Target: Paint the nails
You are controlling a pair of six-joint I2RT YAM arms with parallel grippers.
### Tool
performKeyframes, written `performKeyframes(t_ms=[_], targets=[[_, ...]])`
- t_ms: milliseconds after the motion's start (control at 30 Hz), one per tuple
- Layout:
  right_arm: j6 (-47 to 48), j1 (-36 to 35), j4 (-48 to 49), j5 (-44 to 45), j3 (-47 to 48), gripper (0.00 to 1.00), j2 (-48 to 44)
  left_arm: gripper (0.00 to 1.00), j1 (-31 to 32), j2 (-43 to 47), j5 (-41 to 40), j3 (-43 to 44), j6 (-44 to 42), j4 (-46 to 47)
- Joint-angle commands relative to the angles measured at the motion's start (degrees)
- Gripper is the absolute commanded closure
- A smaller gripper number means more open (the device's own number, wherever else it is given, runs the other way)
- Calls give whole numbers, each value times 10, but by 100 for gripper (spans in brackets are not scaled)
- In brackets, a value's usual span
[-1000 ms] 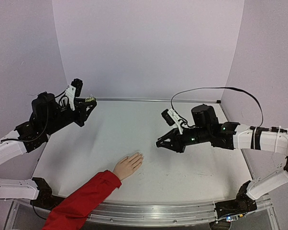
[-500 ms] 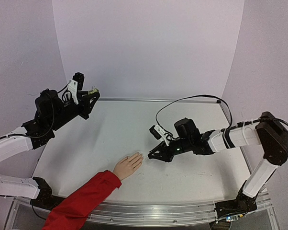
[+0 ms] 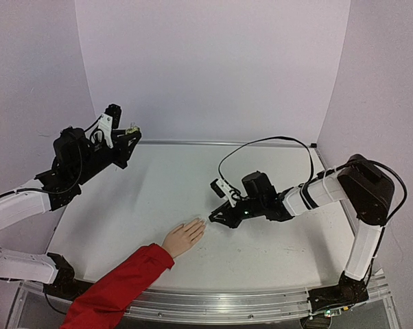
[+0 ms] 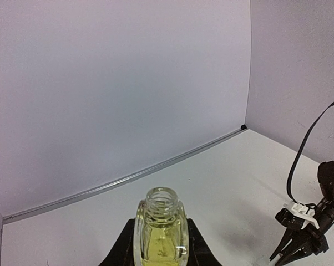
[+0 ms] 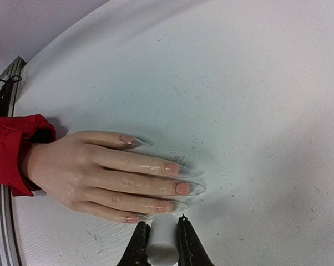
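Observation:
A peach hand [image 3: 184,238] with a bright red sleeve [image 3: 121,284] lies flat near the table's front. Its nails [image 5: 182,188] point right, pink with long clear tips. My right gripper [image 5: 163,223] is shut on a white cap [image 5: 162,244], just beside the little finger's tip; any brush under the cap is hidden. In the top view this gripper [image 3: 213,221] sits low at the fingertips. My left gripper [image 3: 127,142] is raised at the back left, shut on a small yellow-green bottle [image 4: 161,230] whose threaded neck is uncapped.
A black cable [image 3: 261,141] loops above the right arm. A metal strip [image 3: 220,143] marks the table's back edge under the wall. A metal rail [image 3: 261,301] runs along the front. Purple walls close in on both sides.
My right arm has reached left and down, bringing the cap from mid-table to the hand's fingertips. The left arm with the bottle has risen slightly. The hand has not moved.

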State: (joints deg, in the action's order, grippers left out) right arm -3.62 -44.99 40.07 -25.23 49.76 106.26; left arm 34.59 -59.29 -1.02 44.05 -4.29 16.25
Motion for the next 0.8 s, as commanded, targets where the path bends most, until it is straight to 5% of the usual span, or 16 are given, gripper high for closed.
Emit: performKeyframes(t_ms=[0,767], targets=[[9,3,29,-4,25,100,23,100,-17,-8,25,-3,-7,42],[11,1,41,-11,6,100,16,100,-45,-18,43,-17,9,57]])
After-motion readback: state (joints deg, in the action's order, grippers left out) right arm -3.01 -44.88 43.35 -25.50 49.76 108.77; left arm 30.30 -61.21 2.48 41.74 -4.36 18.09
